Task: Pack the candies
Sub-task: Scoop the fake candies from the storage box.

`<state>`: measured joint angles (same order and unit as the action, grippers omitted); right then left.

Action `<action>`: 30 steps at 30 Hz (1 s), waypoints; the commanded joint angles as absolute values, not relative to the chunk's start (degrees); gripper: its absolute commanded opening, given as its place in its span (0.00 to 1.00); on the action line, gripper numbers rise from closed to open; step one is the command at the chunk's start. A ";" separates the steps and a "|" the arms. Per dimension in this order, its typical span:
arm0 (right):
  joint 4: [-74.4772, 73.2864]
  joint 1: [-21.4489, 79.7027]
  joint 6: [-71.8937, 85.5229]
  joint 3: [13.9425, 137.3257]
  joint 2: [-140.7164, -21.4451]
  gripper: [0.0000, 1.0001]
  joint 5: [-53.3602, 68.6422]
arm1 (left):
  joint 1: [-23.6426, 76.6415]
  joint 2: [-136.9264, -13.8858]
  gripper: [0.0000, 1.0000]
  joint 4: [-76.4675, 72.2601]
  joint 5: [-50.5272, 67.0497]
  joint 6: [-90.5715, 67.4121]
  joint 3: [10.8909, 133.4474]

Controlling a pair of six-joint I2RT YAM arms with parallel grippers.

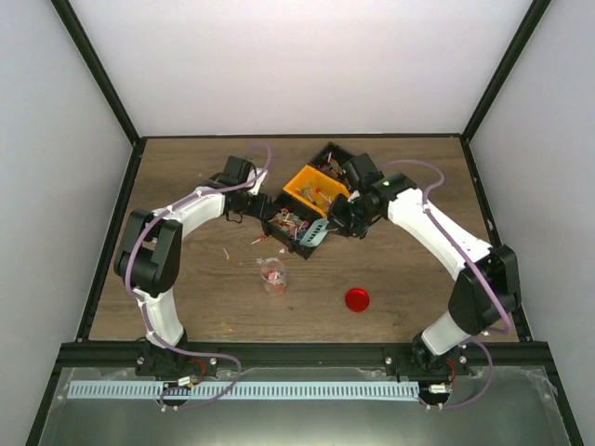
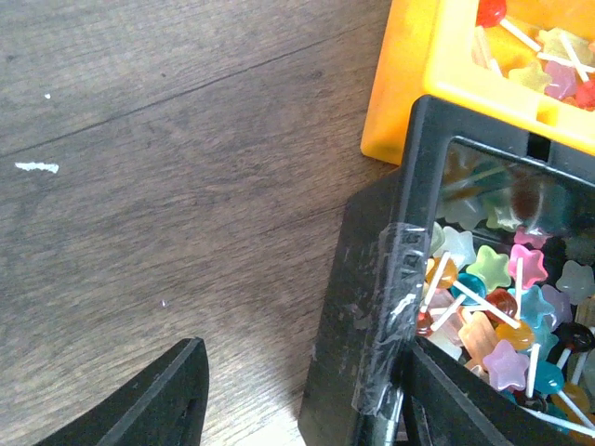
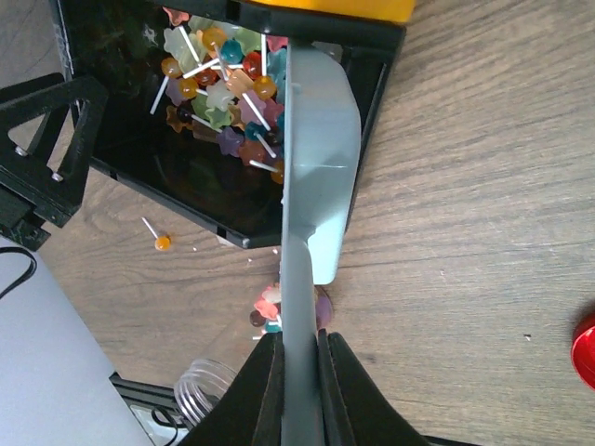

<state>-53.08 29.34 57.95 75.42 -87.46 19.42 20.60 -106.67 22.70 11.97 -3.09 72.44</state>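
Note:
The candies (image 2: pixel 493 307) are small star and round sweets on white sticks in mixed colours, heaped in a black bin (image 1: pixel 288 223); they also show in the right wrist view (image 3: pixel 223 84). My right gripper (image 3: pixel 299 348) is shut on the handle of the teal scoop (image 3: pixel 321 139), whose bowl lies across the bin's rim. A few candies (image 3: pixel 268 305) lie in a clear jar. My left gripper (image 2: pixel 307 372) is open astride the black bin's wall (image 2: pixel 372 307), one finger inside, the other well clear outside.
A yellow bin (image 1: pixel 314 190) with more sweets touches the black bin; another black bin (image 1: pixel 337 160) stands behind it. A clear jar (image 1: pixel 272 275) holding some sweets stands nearer me. A red round lid (image 1: pixel 357 299) lies to its right. A stray orange sweet (image 3: pixel 162 242) lies on the table.

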 commanded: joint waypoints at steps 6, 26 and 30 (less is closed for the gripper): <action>-66.58 29.07 58.01 90.78 -96.70 0.01 11.91 | 21.14 -109.47 0.39 22.83 8.80 -1.79 76.82; -72.46 29.70 50.19 106.51 -109.20 0.01 6.14 | 22.58 -114.05 0.04 23.41 11.36 2.40 80.15; -68.36 29.10 47.44 106.01 -106.53 0.01 6.45 | 22.51 -113.79 0.04 24.83 10.82 4.27 81.04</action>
<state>-69.34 29.87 51.29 104.07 -109.08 10.11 22.79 -112.22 22.83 11.20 0.84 79.94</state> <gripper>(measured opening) 0.085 0.103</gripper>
